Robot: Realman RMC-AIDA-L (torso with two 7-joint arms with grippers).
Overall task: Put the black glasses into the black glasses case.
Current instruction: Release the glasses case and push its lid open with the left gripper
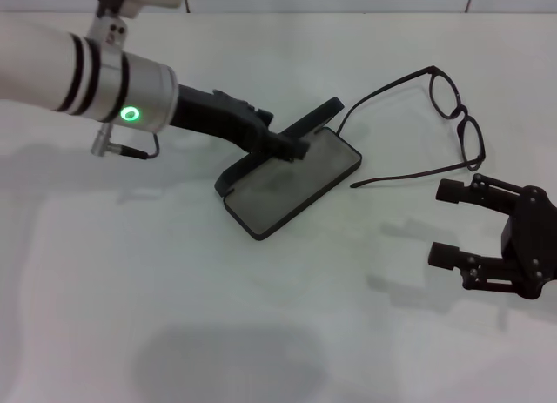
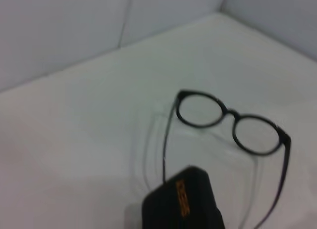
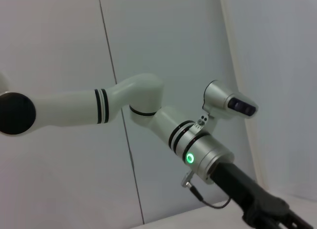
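Observation:
The black glasses case lies open at the table's middle, grey lining up, with its lid raised along the far side. My left gripper reaches in from the left and sits at the lid's edge, over the case. The lid's end with orange lettering shows in the left wrist view. The black glasses lie unfolded on the table right of the case, temple arms pointing toward it; they also show in the left wrist view. My right gripper hovers open and empty, just in front of the glasses.
A white table bears everything, with a pale wall behind it. The right wrist view shows only my left arm against the wall.

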